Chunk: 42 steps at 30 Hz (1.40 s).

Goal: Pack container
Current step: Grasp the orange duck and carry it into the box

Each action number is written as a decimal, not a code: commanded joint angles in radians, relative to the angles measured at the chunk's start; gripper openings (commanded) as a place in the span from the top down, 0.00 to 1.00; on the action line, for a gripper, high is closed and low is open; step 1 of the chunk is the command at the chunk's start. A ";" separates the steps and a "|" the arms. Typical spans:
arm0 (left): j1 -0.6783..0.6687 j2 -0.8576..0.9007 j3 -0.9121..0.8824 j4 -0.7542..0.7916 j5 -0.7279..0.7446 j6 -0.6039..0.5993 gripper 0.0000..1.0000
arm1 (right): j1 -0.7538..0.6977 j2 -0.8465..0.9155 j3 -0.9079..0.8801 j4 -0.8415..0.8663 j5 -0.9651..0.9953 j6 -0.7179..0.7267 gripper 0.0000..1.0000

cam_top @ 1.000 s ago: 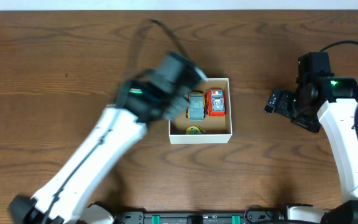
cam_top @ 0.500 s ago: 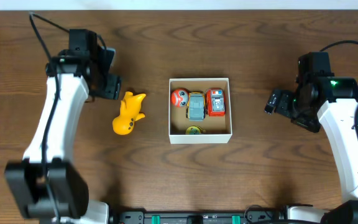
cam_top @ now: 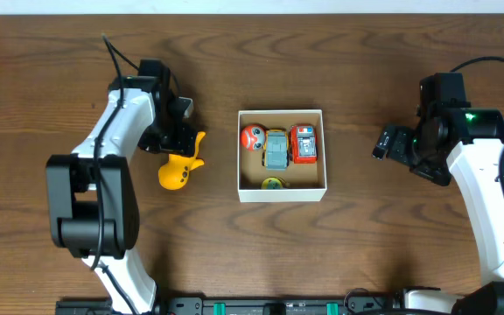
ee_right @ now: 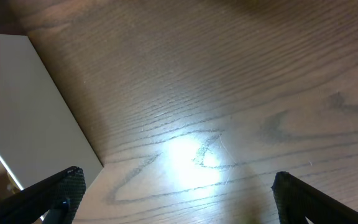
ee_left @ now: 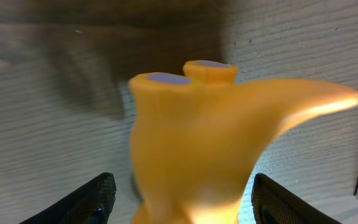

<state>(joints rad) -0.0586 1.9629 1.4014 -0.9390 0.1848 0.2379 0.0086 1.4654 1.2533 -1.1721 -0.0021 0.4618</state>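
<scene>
The container (cam_top: pixel 282 190) is a small white box with a brown inside at the table's middle. It holds a red-and-white ball toy (cam_top: pixel 252 136), a grey-and-yellow toy car (cam_top: pixel 276 149), a red toy (cam_top: pixel 303 143) and a small yellow-green piece (cam_top: pixel 274 183). A yellow toy (cam_top: pixel 180 168) lies on the table left of the box. My left gripper (cam_top: pixel 178 137) is over its upper end, open, fingers either side of the toy (ee_left: pixel 204 143) without closing on it. My right gripper (cam_top: pixel 385 144) is open and empty right of the box; the box's white wall (ee_right: pixel 23 112) shows at left.
Dark wooden table (cam_top: pixel 374 254) all around. The left arm's cable (cam_top: pixel 112 54) loops at the back left. The right arm's cable (cam_top: pixel 488 63) runs at the back right.
My left arm has swung away from the box to the left and now has come down over the yellow toy's upper end. The right arm has not moved.
</scene>
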 commanded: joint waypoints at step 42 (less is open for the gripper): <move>-0.589 -0.278 0.018 0.090 0.084 0.218 0.92 | -0.001 0.000 -0.005 0.001 0.013 -0.015 0.01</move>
<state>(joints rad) -0.6491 1.6356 1.4052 -0.8608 0.2993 0.4236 0.0086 1.4654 1.2533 -1.1702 -0.0010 0.4618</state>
